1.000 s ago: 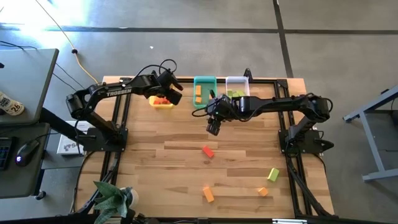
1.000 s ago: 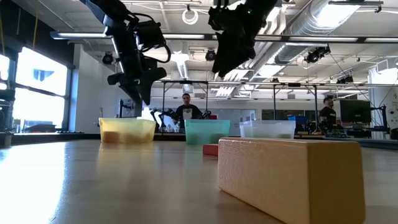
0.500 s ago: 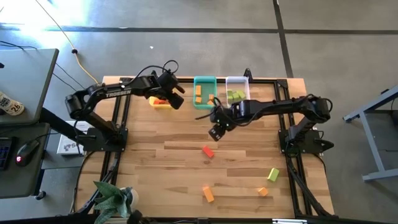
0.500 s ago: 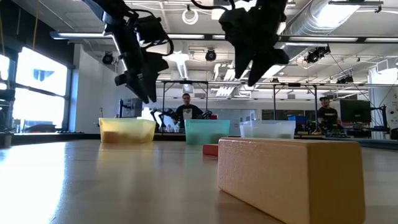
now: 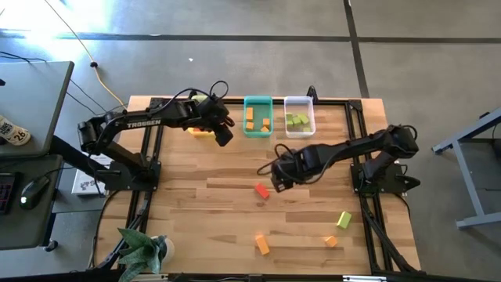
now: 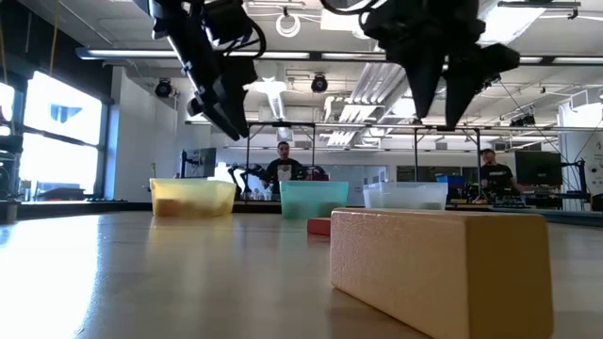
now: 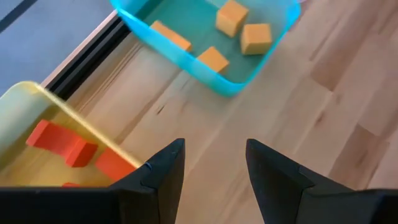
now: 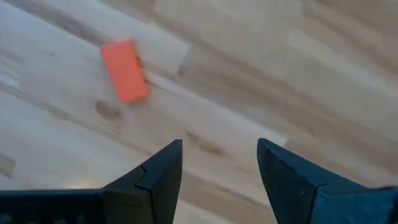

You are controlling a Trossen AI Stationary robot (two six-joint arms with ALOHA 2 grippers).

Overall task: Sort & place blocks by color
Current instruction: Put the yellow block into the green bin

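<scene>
Blocks sorted so far, you'll note: red in yellow bin [image 7: 25,106], orange in teal bin [image 5: 257,117], green in clear bin [image 5: 299,116]; both pincers, left [image 7: 211,165] and right [image 8: 217,165], apart and empty

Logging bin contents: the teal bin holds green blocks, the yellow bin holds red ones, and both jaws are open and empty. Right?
Not quite. The teal bin holds orange blocks, not green, as the left wrist view shows. The rest stands: red blocks lie in the yellow bin, and both pairs of jaws are open and empty.
</scene>
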